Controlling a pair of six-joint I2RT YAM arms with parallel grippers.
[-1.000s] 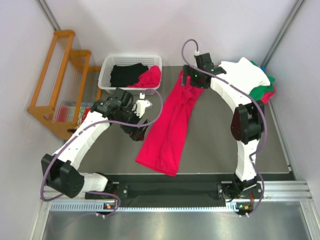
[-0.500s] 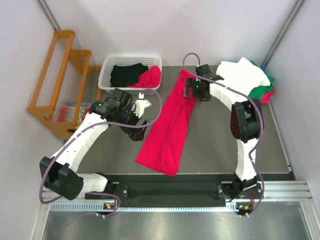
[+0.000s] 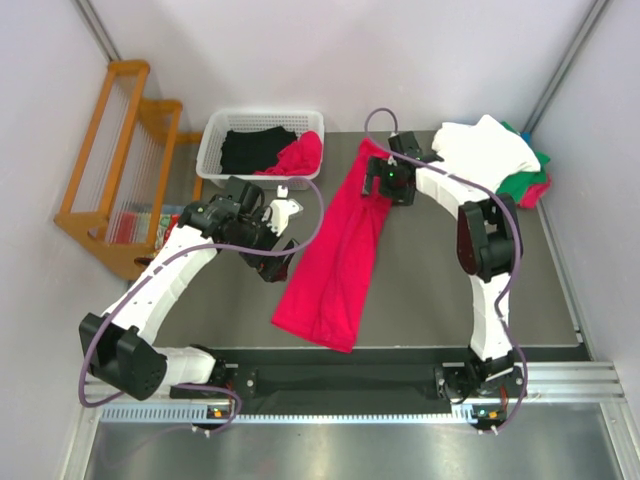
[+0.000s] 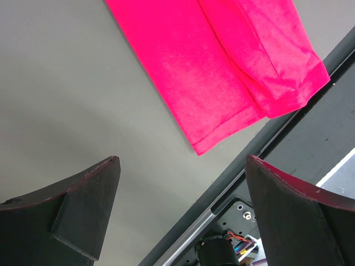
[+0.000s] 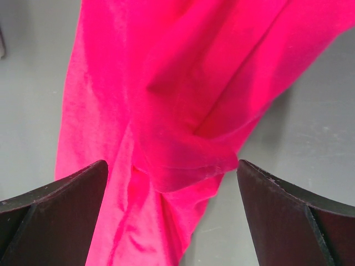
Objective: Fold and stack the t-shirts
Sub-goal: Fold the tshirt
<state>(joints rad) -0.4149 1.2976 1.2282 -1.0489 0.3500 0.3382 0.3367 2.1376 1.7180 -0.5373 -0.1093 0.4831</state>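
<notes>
We see pale, plain walls (image 3: pixel 300 50) meeting in corners with grey metal posts (image 3: pixel 570 60). A wooden rack (image 3: pixel 115 165) stands at the left wall beside the dark grey table (image 3: pixel 420 290). Light falls evenly, casting soft shadows.

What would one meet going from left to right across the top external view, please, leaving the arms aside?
Wooden rack → white basket → crimson t-shirt laid out on the table → pile of folded t-shirts, white on top.
</notes>
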